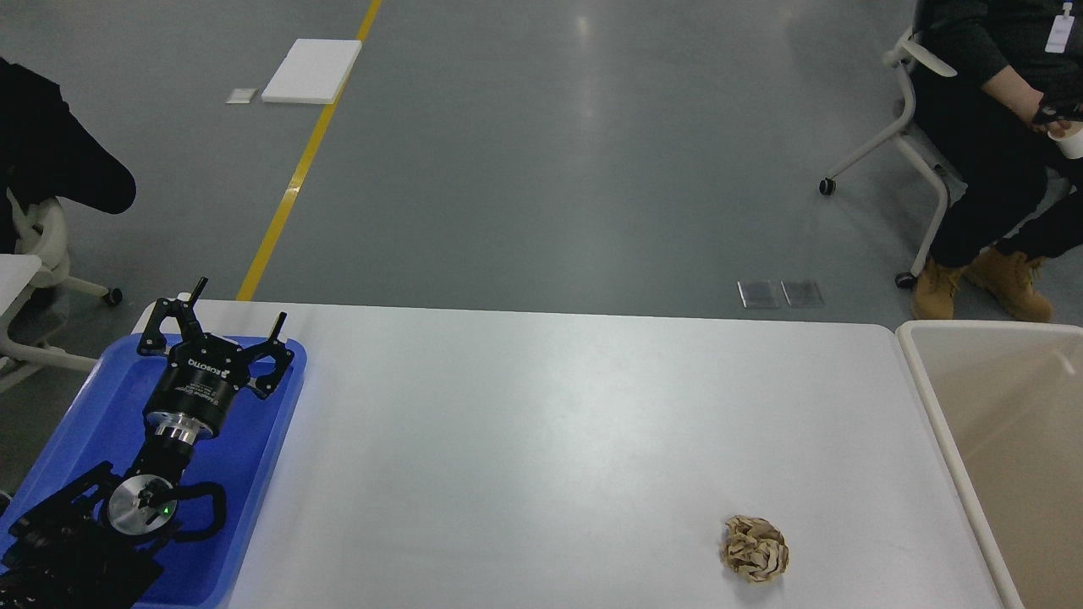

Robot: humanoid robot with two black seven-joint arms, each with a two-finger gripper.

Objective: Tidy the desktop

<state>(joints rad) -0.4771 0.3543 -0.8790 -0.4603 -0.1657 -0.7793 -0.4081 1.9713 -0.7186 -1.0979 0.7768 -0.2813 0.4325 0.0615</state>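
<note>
Head view: left gripper (227, 315), fingers apart and empty, hovers over tray (279, 423); paper ball (755, 549) on surface (541, 440) looks light, crushable, graspable across its middle.

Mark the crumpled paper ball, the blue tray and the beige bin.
crumpled paper ball (755, 549), head view, middle of the wad
blue tray (269, 440), head view, bare floor near its right rim
beige bin (1007, 423), head view, inner wall
</note>
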